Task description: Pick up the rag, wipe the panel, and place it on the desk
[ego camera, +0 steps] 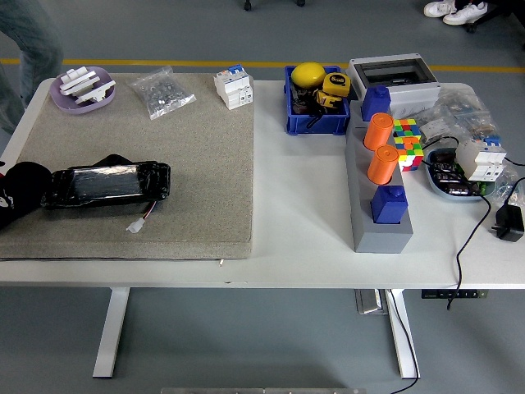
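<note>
The left arm [78, 187] enters from the left edge, and a thing wrapped in shiny black covering lies across the grey mat [205, 164]. The arm's end is barely in view, so whether the left hand [152, 180] is spread or curled cannot be told, and nothing can be seen in its grasp. A small white connector [138, 223] on thin wires lies just below the wrapped thing on the mat. No rag can be made out anywhere on the table.

A purple dish [82, 98] at the mat's far left corner holds white parts. Beside it lie a clear bag of small hardware [162, 92] and a white circuit breaker [233, 88]. A blue bin [316, 121] holds a yellow dome-shaped thing and a yellow tape measure. A grey tray [379, 234] carries two orange cylinders and two blue blocks, next to a colour cube [407, 139]. The grey box [392, 78] stands at the far edge.

The white table [303, 222] is bare between mat and tray.
</note>
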Controlling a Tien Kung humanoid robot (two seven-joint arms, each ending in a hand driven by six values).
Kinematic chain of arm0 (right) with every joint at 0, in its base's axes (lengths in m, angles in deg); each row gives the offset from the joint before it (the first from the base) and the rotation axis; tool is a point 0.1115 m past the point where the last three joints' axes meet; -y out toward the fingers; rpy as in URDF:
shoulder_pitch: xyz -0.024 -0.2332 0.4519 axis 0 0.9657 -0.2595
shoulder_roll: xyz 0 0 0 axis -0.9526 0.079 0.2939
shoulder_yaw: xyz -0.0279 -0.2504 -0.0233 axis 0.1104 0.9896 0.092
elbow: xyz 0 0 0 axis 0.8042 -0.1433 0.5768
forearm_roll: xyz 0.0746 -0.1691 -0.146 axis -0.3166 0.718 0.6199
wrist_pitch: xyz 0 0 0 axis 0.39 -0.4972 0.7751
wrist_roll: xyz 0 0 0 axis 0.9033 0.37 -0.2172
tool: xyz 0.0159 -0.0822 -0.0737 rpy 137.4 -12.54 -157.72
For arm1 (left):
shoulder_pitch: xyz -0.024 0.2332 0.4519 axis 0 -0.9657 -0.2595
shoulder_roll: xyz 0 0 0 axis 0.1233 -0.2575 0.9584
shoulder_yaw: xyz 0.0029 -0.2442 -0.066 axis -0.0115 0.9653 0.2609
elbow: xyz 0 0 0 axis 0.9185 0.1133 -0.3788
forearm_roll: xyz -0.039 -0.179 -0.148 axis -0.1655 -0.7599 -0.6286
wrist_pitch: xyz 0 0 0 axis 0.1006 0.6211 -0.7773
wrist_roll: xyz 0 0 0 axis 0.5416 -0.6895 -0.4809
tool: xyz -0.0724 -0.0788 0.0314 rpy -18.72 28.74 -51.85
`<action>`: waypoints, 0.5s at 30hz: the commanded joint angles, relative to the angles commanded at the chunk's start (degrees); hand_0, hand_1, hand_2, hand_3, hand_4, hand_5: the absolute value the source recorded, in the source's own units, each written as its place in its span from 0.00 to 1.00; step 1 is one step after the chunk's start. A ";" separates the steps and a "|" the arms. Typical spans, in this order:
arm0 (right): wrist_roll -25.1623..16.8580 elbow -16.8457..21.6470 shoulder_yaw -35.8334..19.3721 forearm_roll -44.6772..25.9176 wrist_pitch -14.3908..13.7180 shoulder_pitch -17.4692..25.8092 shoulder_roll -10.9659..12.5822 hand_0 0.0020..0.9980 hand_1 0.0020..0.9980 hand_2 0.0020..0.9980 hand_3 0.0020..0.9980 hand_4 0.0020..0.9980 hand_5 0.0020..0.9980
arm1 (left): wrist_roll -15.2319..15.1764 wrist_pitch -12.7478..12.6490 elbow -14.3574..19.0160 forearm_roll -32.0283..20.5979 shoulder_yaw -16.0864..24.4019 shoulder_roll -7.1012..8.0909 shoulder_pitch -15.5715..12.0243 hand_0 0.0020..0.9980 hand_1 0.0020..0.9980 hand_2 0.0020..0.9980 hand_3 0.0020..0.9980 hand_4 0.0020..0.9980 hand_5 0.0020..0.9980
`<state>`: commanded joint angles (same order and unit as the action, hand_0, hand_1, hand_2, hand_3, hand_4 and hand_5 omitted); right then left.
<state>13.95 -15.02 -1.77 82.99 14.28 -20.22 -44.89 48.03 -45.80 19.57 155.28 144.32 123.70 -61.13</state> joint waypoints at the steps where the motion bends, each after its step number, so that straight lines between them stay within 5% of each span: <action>1: -0.02 0.00 -0.04 -0.01 -0.03 -0.01 -0.02 0.74 0.48 0.71 0.71 1.00 0.59 | 0.01 -0.03 -0.17 0.12 -0.17 -0.08 0.19 0.89 0.96 0.91 0.86 0.79 0.11; 8: -0.23 0.13 -0.15 0.13 -0.33 -0.01 0.02 0.74 0.48 0.71 0.71 1.00 0.59 | 0.41 -0.18 -1.77 0.87 -1.50 -0.61 1.29 0.87 0.94 0.90 0.83 0.80 0.11; 9: -0.31 0.17 -0.16 0.13 -0.40 0.00 0.00 0.74 0.47 0.71 0.71 1.00 0.59 | 0.47 -0.06 -2.01 1.43 -1.65 -0.65 1.44 0.75 0.86 0.84 0.73 0.79 0.11; 14: -0.52 0.25 -0.23 0.17 -0.61 0.04 -0.03 0.74 0.47 0.71 0.71 1.00 0.59 | 0.41 -0.16 -3.17 1.85 -2.47 -0.70 2.03 0.75 0.86 0.84 0.73 0.79 0.11; 15: -0.54 0.27 -0.22 0.16 -0.63 0.04 -0.02 0.74 0.47 0.71 0.70 1.00 0.59 | 0.42 -0.11 -3.32 1.94 -2.63 -0.68 2.12 0.56 0.77 0.79 0.67 0.77 0.11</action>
<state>13.41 -14.75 -2.00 83.15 13.65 -20.18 -44.91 48.45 -45.92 16.25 157.22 141.69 123.02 -59.02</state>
